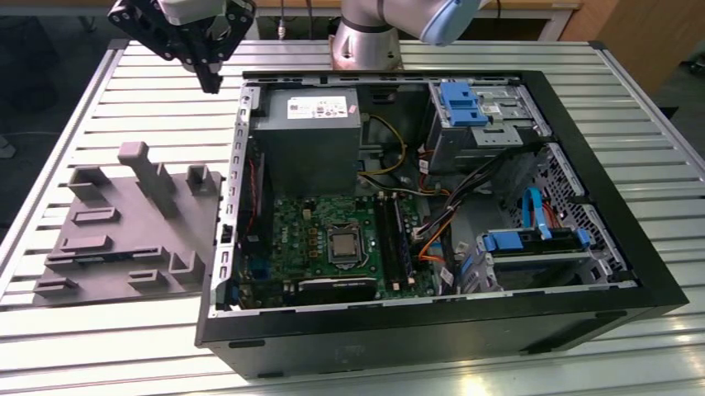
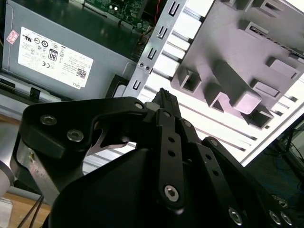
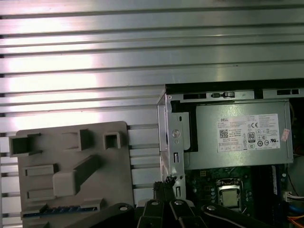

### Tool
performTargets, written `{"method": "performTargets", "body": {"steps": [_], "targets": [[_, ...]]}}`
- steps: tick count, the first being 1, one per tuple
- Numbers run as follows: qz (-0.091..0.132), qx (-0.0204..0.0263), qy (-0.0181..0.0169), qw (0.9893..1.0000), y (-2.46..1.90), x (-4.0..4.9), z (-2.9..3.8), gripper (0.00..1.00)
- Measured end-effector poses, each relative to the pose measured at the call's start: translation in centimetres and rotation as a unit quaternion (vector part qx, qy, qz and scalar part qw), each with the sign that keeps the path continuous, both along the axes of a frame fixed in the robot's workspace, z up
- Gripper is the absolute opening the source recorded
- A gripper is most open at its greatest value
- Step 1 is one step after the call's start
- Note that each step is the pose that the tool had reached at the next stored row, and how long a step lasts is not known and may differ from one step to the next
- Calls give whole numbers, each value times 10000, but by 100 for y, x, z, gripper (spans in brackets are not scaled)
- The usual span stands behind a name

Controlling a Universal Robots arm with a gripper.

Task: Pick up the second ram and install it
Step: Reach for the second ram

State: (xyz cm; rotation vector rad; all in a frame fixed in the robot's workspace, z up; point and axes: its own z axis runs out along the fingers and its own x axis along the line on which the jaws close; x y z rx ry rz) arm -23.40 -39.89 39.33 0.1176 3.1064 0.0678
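The tool (image 1: 210, 81) hangs above the slatted metal desk (image 1: 132, 91), just off the corner of the open computer case (image 1: 441, 330) where the grey power supply (image 1: 306, 136) sits. In the exterior view it is on the exterior view's left of that corner, with its black fingers pointing down at the desk. In the second wrist view the fingers (image 2: 167, 137) run together to a single narrow tip. They are closed on each other with nothing between them.

The grey fixture plate (image 1: 111, 239) lies flat on the desk, on the exterior view's left of the case and just beside its wall. One thick grey post stands up from it. In the first wrist view a thin, dark, long strip with a bluish row along it lies in a shallow slot of the plate. This looks to be the second ram (image 3: 61, 209), though the angle makes it hard to be sure. It rests on the fixture with its length running across the plate, on the far side of the post from the tool's fingertips (image 3: 164, 187). It is well apart from the tool and nothing touches it.

Inside the case the green motherboard (image 1: 314, 219) lies below the power supply with its square silver processor (image 1: 343, 245) exposed. The long dark memory slots (image 1: 394, 235) run alongside it on the exterior view's right. Blue drive brackets (image 1: 463, 103) sit in the bays further to that side.
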Motion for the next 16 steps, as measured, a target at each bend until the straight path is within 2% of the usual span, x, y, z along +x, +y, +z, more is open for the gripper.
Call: {"method": "performTargets", "body": {"steps": [16], "targets": [[0, 0, 0, 10000, 0, -58, 0, 11]]}}
